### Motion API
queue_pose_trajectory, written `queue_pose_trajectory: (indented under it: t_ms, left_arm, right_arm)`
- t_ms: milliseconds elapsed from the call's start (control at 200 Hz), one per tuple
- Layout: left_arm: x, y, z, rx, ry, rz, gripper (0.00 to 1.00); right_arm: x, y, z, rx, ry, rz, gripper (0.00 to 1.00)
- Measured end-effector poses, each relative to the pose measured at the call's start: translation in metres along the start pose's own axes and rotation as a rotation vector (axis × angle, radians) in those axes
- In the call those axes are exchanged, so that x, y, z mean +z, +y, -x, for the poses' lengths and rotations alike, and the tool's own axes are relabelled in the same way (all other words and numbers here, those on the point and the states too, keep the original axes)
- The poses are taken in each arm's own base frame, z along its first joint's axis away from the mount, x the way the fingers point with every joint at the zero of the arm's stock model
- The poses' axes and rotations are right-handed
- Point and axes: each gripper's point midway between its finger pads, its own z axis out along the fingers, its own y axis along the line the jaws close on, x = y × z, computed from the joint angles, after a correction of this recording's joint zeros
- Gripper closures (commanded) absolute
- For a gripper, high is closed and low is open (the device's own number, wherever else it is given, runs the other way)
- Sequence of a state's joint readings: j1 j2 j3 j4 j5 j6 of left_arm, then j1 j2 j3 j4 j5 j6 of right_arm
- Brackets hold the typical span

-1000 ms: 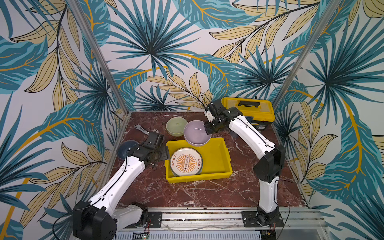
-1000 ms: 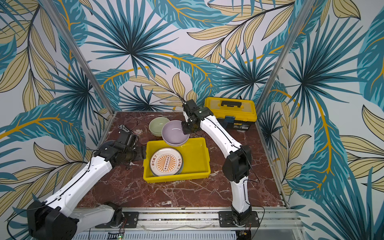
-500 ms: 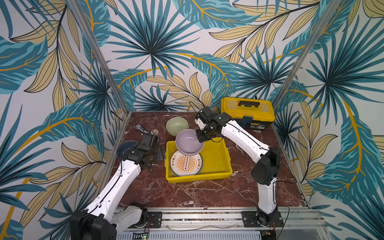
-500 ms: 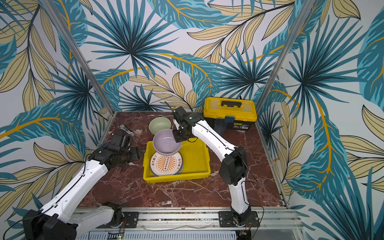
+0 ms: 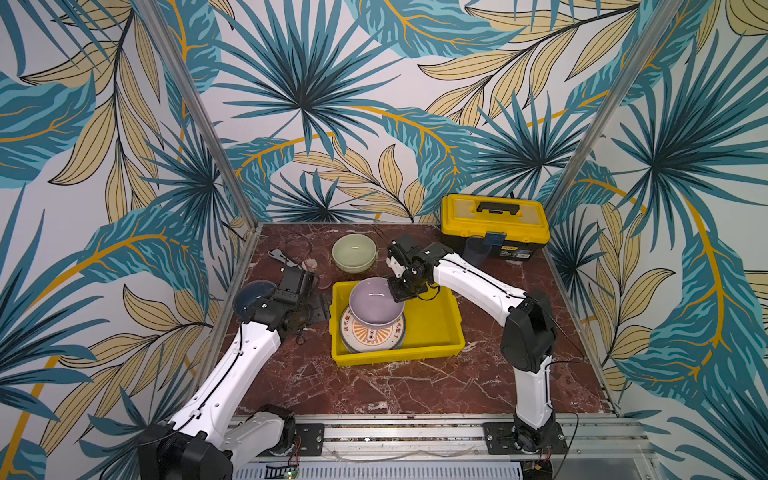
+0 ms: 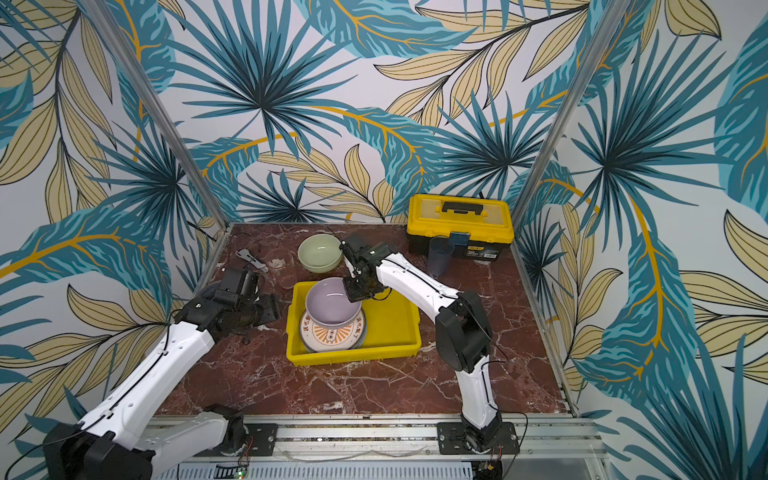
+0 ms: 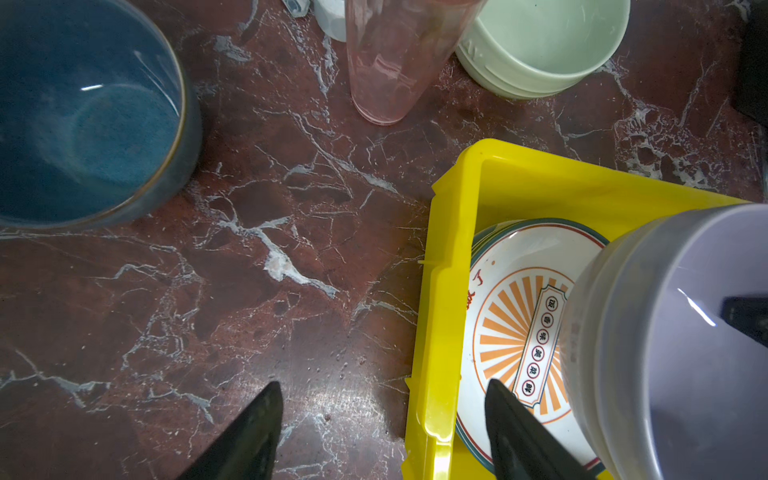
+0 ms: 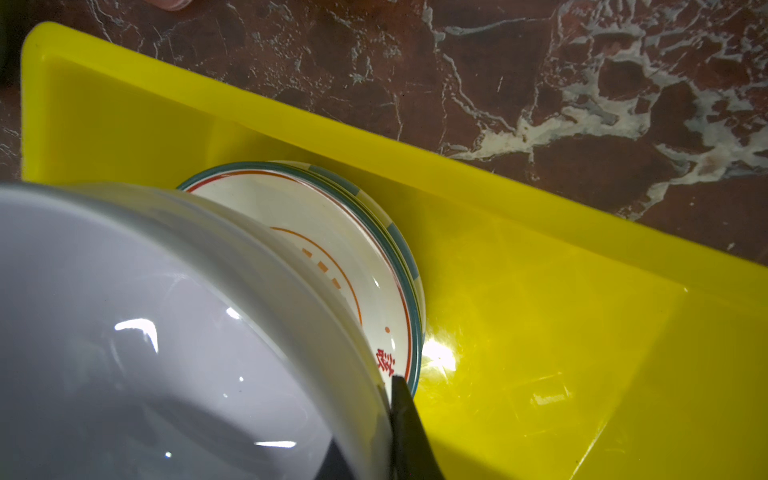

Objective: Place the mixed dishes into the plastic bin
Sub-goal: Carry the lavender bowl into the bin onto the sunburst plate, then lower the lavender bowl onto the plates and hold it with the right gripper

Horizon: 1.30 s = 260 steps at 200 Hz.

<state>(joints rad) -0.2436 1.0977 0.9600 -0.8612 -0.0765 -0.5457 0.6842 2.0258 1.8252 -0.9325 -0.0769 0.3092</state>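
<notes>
The yellow plastic bin [image 5: 432, 332] [image 6: 390, 328] sits mid-table and holds a stack of plates, the top plate [image 5: 365, 337] [image 7: 511, 324] bearing an orange sunburst. My right gripper [image 5: 398, 292] [image 8: 374, 415] is shut on the rim of a lilac bowl [image 5: 374, 301] [image 8: 145, 332], holding it low over those plates. My left gripper [image 5: 312, 306] [image 7: 383, 384] hangs open and empty beside the bin's left wall. Outside the bin stand a pale green bowl [image 5: 354, 252] [image 7: 540, 41], a blue bowl [image 5: 253, 291] [image 7: 83, 124], a pink tumbler [image 7: 395, 62] and a blue-grey tumbler [image 6: 440, 255].
A yellow-and-black toolbox [image 5: 494, 224] stands at the back right. A grey metal tool [image 5: 280, 257] and a white tape roll [image 7: 330, 16] lie at the back left. Patterned walls with metal posts close in three sides.
My right arm has carried the lilac bowl from behind the bin forward and down over the plates. My left arm has drawn back a little to the left.
</notes>
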Motion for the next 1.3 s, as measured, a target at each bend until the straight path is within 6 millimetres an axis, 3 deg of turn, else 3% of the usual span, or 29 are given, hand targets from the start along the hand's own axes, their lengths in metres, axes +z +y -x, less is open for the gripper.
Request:
queue_pose_trajectory:
  t_ms: [310, 1302]
  left_arm:
    - [0.000, -0.001, -0.001, 0.006, 0.005, -0.008, 0.23]
    - [0.007, -0.008, -0.008, 0.018, 0.058, -0.037, 0.23]
  right_arm:
    - [0.006, 0.009, 0.001, 0.002, -0.019, 0.017, 1.00]
    - [0.023, 0.005, -0.009, 0.011, -0.001, -0.012, 1.00]
